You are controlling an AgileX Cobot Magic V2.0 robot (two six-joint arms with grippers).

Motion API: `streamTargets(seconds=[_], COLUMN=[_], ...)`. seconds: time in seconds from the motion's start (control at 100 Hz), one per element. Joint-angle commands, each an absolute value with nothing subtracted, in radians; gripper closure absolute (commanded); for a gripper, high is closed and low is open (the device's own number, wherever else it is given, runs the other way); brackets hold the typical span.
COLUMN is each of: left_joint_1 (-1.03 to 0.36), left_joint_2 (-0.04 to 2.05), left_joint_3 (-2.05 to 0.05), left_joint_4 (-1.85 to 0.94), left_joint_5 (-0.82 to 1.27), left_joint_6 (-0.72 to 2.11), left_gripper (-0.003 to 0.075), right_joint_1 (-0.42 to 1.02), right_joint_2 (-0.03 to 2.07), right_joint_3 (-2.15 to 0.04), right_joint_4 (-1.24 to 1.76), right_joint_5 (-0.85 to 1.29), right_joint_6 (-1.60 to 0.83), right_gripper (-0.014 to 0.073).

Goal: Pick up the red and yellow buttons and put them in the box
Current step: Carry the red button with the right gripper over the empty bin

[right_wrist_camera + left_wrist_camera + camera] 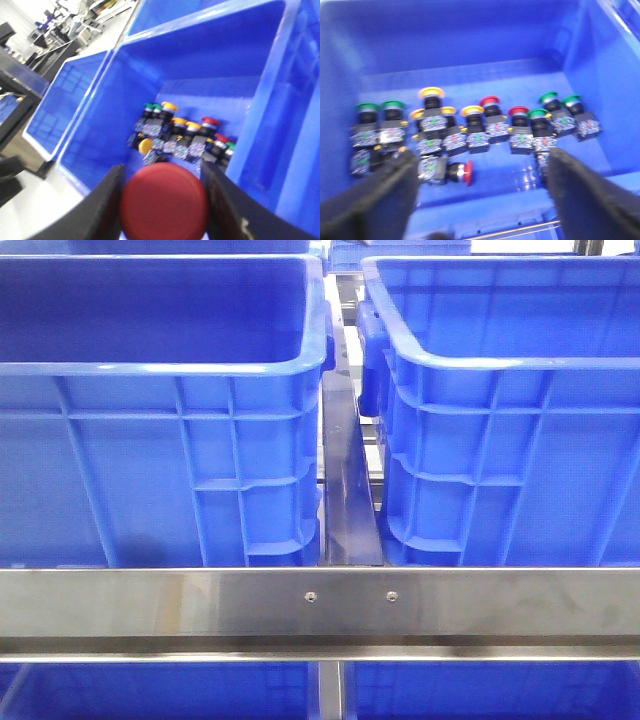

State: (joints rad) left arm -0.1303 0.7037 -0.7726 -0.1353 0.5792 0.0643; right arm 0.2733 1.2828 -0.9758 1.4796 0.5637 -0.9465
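My right gripper (163, 196) is shut on a red button (165, 212) whose round cap fills the gap between the fingers. It hangs above a blue crate (200, 65) that holds several red, yellow and green buttons, a yellow one (145, 145) nearest. My left gripper (480, 200) stands open over a crate (470, 40) with a row of upright buttons, among them a yellow one (431, 93) and a red one (490, 100). Another red button (468, 172) lies on its side between the fingers' line. I cannot tell which crate is the box.
In the front view two tall blue crates (150, 365) (480, 365) stand side by side with a narrow gap, behind a steel rail (320, 605). No arm shows there. A neighbouring crate (65, 110) lies beside the one under my right gripper.
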Motion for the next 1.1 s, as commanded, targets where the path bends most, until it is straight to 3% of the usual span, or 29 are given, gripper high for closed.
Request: streamTargets(seconds=[0.0, 0.22, 0.64, 0.92, 1.09], left_joint_1=[-0.113, -0.113, -0.113, -0.113, -0.113], left_joint_2=[0.649, 0.568, 0.566, 0.566, 0.566], left_joint_3=[-0.77, -0.744, -0.744, -0.744, -0.744], left_joint_4=[-0.151, -0.151, -0.151, -0.151, -0.151], left_joint_5=[0.498, 0.49, 0.49, 0.49, 0.49], left_joint_6=[0.055, 0.055, 0.055, 0.055, 0.055], left_gripper=[0.0349, 0.0738, 0.0739, 0.0739, 0.0739], right_joint_1=[0.268, 0.268, 0.268, 0.265, 0.229], right_joint_2=[1.254, 1.254, 1.333, 1.516, 1.626], right_joint_3=[-1.011, -1.011, -1.011, -1.086, -1.181], right_joint_4=[1.535, 1.535, 1.501, 1.414, 1.413], right_joint_5=[0.533, 0.353, -0.274, -0.405, -0.342], right_joint_6=[-0.984, -1.07, -1.263, -1.263, -1.261], right_gripper=[0.0442, 0.0442, 0.0442, 0.0442, 0.0442])
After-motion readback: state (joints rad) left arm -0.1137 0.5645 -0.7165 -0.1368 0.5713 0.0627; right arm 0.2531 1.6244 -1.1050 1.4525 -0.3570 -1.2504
